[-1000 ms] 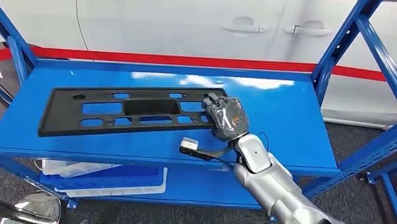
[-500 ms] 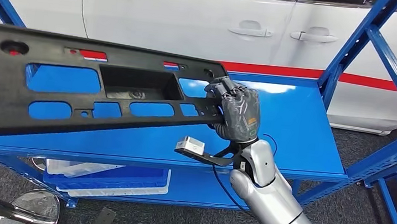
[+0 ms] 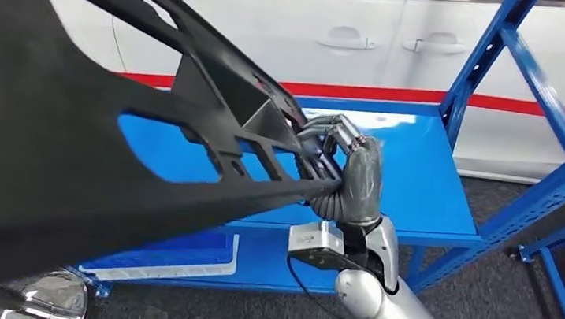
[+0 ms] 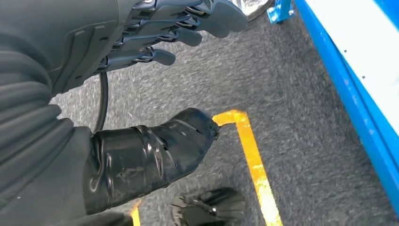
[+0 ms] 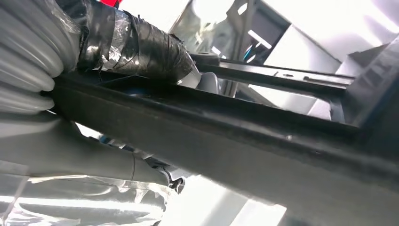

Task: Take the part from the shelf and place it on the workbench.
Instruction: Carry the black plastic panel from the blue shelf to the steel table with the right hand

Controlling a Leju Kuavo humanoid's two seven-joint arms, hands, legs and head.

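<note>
One black plastic part [image 3: 89,155], a long flat panel with several cut-out openings, is off the shelf [image 3: 419,182] and held in the air, tilted steeply so its far end looms close to the head camera and covers much of the left side of that view. The right hand [image 3: 349,178] grips the part at its near end, fingers wrapped over the edge and thumb [image 5: 136,47] pressed along the rim, as the right wrist view also shows. One blue metal shelf stands behind, with two visible tiers; the lower tier carries one blue and white tray [image 3: 174,255]. One white car [image 3: 340,31] with a red tape stretched in front of it is parked beyond the shelf. The left hand [image 4: 155,33] hangs over grey carpet, fingers apart and lightly curved, holding nothing. One yellow floor line [image 4: 254,160] runs below it.
</note>
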